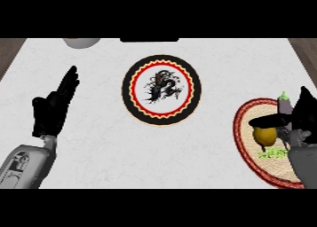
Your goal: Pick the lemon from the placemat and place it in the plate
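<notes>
A yellow lemon (266, 136) lies on the round woven placemat (250, 146) with a red rim at the right edge. My right hand (305, 114) is over the mat, its thumb stretched across the top of the lemon and its straight fingers pointing up behind it; the hand is open and does not enclose the fruit. The plate (162, 90), black-rimmed with a red and yellow ring and a black dragon on white, sits at the counter's centre with nothing on it. My left hand (54, 106) rests open at the left, fingers up.
On the placemat, a purple eggplant (285, 105) stands behind the lemon and a green patch of the mat's printed picture shows in front of it. A pale bowl (81, 42) and a dark object (149, 40) sit at the counter's far edge.
</notes>
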Available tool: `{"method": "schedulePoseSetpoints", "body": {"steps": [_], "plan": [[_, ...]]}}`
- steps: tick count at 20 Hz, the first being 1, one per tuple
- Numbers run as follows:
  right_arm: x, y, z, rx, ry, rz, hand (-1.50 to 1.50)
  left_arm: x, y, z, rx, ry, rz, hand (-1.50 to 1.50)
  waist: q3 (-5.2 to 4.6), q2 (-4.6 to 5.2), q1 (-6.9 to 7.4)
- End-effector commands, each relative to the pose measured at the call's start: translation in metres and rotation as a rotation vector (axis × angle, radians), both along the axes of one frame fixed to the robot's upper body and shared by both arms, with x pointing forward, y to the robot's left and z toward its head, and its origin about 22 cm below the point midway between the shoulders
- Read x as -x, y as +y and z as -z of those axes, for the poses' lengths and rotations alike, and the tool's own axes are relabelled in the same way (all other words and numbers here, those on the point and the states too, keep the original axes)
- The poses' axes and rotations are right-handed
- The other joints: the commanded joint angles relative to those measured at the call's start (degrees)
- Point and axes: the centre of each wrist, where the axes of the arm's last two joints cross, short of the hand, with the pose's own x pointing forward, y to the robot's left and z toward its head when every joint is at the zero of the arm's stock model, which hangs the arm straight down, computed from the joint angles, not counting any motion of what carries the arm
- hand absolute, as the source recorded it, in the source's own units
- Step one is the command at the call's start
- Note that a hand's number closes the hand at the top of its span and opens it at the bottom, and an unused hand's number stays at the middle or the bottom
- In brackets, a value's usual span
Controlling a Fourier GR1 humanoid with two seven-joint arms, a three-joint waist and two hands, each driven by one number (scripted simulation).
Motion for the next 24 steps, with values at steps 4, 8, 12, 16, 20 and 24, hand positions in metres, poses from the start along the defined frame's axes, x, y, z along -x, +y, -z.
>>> {"method": "schedulePoseSetpoints", "body": {"steps": [4, 8, 12, 16, 20, 24], "plan": [[-0.002, -0.004, 0.009, -0.061, 0.229, 0.092, -1.50, 0.007, 0.006, -0.003, 0.004, 0.008, 0.020, 0.00, 0.06, 0.16, 1.03], [0.007, -0.005, 0.025, -0.097, 0.273, 0.095, -1.50, 0.001, -0.017, 0.000, 0.011, 0.013, 0.022, 0.00, 0.07, 0.18, 0.47], [-0.007, -0.011, 0.048, -0.116, 0.276, 0.109, -1.50, 0.003, -0.008, 0.000, -0.006, -0.015, 0.020, 0.00, 0.10, 0.26, 1.07], [0.007, -0.018, 0.065, -0.102, 0.313, 0.087, -1.50, 0.005, 0.012, 0.007, -0.016, -0.020, 0.011, 0.00, 0.08, 0.25, 0.76], [0.005, -0.035, 0.072, -0.133, 0.322, 0.106, -1.50, -0.016, -0.004, -0.009, 0.005, -0.001, 0.009, 0.00, 0.09, 0.31, 0.58], [0.005, -0.024, 0.088, -0.117, 0.351, 0.104, -1.50, 0.012, -0.011, 0.001, -0.008, -0.014, 0.028, 0.00, 0.10, 0.23, 0.98]]}}
